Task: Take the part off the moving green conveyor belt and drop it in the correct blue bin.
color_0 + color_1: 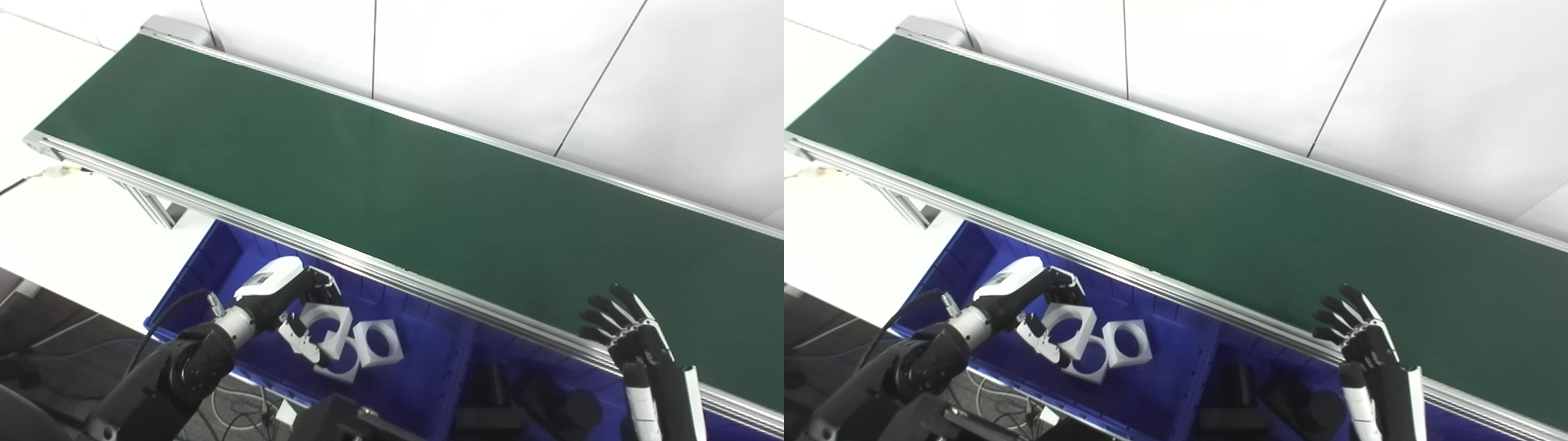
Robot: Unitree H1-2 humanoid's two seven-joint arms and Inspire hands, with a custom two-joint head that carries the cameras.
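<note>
Belt (392, 184) runs diagonally from upper left to lower right, green surface bare, aluminium rails along both edges. Below its near rail sit two blue bins: left blue bin (202, 269) w/ white parts, right blue bin (465, 355) w/ black parts (551, 410), dark and hard to make out.

Left hand (294, 306) is over the left bin, palm casing white on top, fingers (303, 340) curled around a white part (327, 321), a square frame w/ a round hole. Fingers close on its edge from above and below, so the hand holds it, tilted, just above the bin contents. Two more white frames (380, 343) of the same shape lie flat on the bin floor directly beside and partly under the held one; whether the held part touches them, can't tell.

Right hand (625, 334) is raised at the near rail of the belt, lower right, fingers spread wide and pointing up toward the belt, holding nothing. Its fingertips overlap the green surface in view.

White desk (73, 233) at left beyond the bin, white wall panels behind the belt.
</note>
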